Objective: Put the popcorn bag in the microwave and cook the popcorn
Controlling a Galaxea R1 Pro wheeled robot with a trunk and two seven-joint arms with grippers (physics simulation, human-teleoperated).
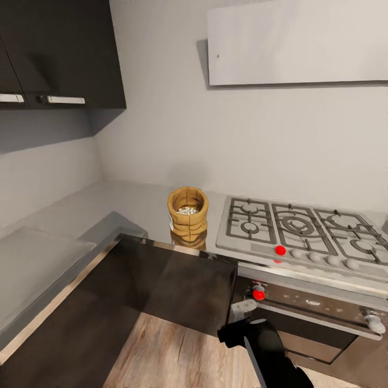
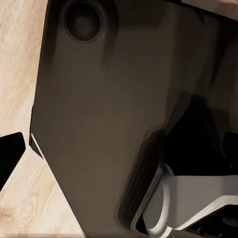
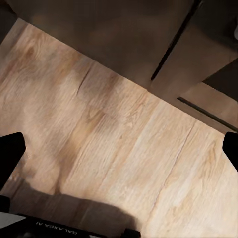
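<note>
The popcorn bag (image 1: 187,220), golden-tan and crumpled, stands upright on the grey countertop (image 1: 134,207) just left of the hob. Its mouth is open and pale popcorn (image 1: 187,210) bits lie inside. The microwave is out of view. My right arm (image 1: 257,345) hangs low in front of the oven, well short of the bag. My right gripper (image 3: 119,151) is open over the wooden floor, its dark fingertips (image 3: 10,153) at opposite edges of the right wrist view. In the left wrist view one dark fingertip (image 2: 11,157) sits far out to the side, beside the robot's dark body (image 2: 99,124).
A steel gas hob (image 1: 302,229) with a red knob (image 1: 280,250) lies right of the bag, above an oven front (image 1: 318,310). Dark wall cabinets (image 1: 54,54) hang at the upper left. The counter's left leg (image 1: 37,264) runs toward me over dark cabinet fronts (image 1: 178,280).
</note>
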